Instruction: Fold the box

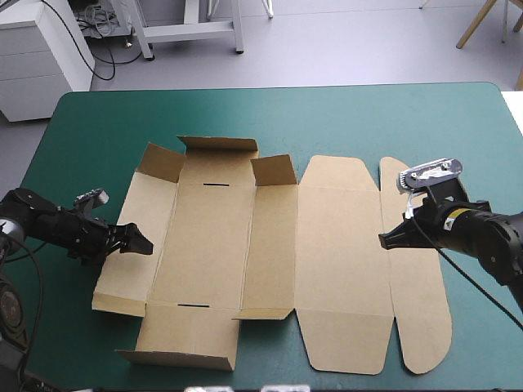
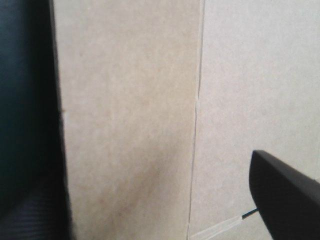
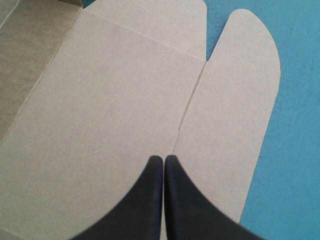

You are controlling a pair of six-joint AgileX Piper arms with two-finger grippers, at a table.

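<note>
Brown board, cut as one sheet, makes up the box (image 1: 274,245). It lies opened out across the middle of the teal-green surface (image 1: 368,122), mostly flat, with a few short flaps on its left part tipped up. It looks light and thin, stiff across each panel but ready to bend along its pressed creases. I judge it would slide easily if pushed from one side only, and a hard pinch could dent an edge. The best holds seem to be the free outer edges of the side panels and flaps, lifted near a crease so the board hinges rather than buckles.

Two dark slits (image 1: 216,185) show in the base panel, one toward the box's far edge and one toward its near edge. There is one box, one surface and two end effectors.

The left end effector (image 1: 135,243) is at the box's left side panel, its black fingers (image 2: 285,195) spread apart with board filling the gap. The right end effector (image 1: 391,239) sits over the crease between the box's wide right panel and its long rounded flap. Its tips are pressed together into a point, pinching nothing.
</note>
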